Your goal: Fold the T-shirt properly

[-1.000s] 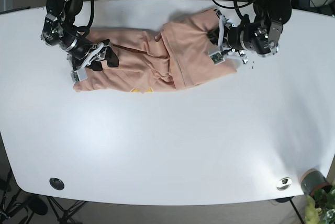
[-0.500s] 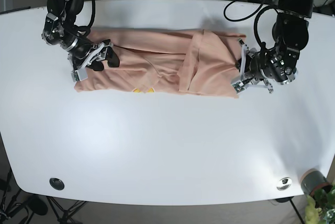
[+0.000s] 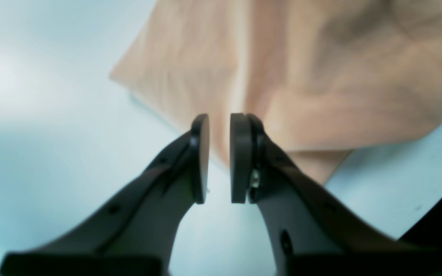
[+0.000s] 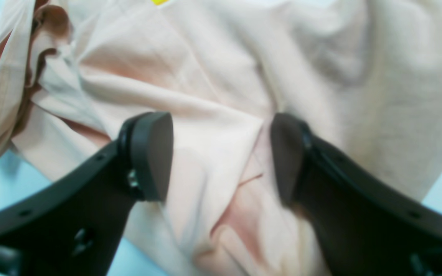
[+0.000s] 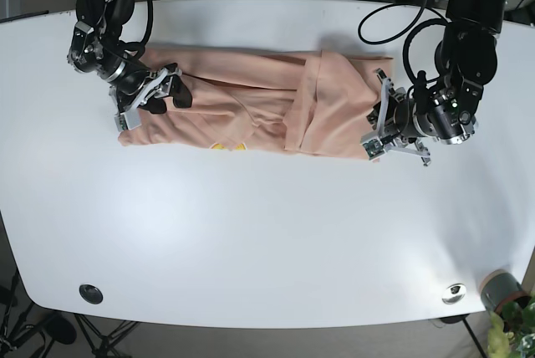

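T-shirt (image 5: 251,111) lies stretched in a long peach band across the far half of the white table (image 5: 251,241), partly folded, with a flap doubled over toward its right end. Left gripper (image 3: 219,157) sits at that end's corner, jaws a narrow slit apart over the cloth's edge — whether fabric is pinched, I cannot tell. Right gripper (image 4: 221,157) rests at the other end — jaws wide apart, rumpled cloth between them, nothing clamped.

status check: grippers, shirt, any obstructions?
Left gripper barely open at the T-shirt edge. Right gripper open over cloth. Shirt lies long and rumpled. No obstruction visible.
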You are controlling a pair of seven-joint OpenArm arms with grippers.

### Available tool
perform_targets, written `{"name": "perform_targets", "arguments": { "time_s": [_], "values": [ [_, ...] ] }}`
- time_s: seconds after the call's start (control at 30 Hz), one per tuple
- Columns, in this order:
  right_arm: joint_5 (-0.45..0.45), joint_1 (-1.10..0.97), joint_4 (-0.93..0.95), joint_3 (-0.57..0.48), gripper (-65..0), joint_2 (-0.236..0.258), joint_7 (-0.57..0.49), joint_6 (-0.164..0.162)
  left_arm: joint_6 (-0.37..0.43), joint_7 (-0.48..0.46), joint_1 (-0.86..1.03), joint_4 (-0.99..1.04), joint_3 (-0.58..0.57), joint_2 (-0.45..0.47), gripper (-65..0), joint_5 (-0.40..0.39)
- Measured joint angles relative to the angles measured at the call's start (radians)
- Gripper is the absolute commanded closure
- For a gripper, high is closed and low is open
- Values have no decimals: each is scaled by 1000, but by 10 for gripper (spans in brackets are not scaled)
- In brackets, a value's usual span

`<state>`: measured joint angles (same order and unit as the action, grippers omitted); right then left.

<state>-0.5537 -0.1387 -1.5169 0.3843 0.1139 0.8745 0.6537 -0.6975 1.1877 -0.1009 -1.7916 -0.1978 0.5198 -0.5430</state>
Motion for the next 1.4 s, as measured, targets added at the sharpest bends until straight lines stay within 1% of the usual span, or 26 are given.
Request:
{"name": "perform_targets", "arguments": {
  "time_s": [0.1,0.17,0.2,0.3,0.4,0.47,0.53,0.57,0.67,0.77,0.93,1.03,1.17,1.33,1.4],
  "values": [
    [1,3,0,0,-392,0,2,0,0,0,11,-8,64,-14,-82,-79],
    [1,5,0,0,-392,0,2,0,0,1,23,-8,140,-48,-83,-88],
    [1,5,0,0,-392,0,2,0,0,4,27,-8,196,-70,-90,-84],
    [1,5,0,0,-392,0,2,-2,2,6,39,-8,280,-128,-164,-79],
    [1,5,0,0,-392,0,1,-2,0,4,52,11,303,-169,-258,-77],
    [1,5,0,0,-392,0,2,-2,-2,4,51,43,313,-198,-279,-35],
    [1,5,0,0,-392,0,2,-2,0,2,51,87,328,-225,-278,26],
    [2,6,0,0,-392,0,2,-2,1,3,51,106,336,-236,-272,39],
    [5,6,0,0,-392,0,2,-2,1,6,54,158,345,-254,-257,51],
    [4,6,0,-2,-392,0,1,-2,0,-4,53,220,344,-262,-257,49],
    [5,6,0,-2,-392,0,2,-2,1,-67,53,319,343,-253,-257,57],
    [4,6,0,-2,-392,0,1,-2,0,-95,50,349,343,-233,-257,42],
    [4,6,0,-2,-392,0,1,-2,1,-88,50,357,343,-214,-257,23],
    [2,5,-13,-3,-393,-1,14,-3,2,-78,54,318,341,-195,-257,-69],
    [6,2,-42,-4,-398,-1,38,-7,1,-79,53,278,343,-191,-257,-86]
  ]
}}
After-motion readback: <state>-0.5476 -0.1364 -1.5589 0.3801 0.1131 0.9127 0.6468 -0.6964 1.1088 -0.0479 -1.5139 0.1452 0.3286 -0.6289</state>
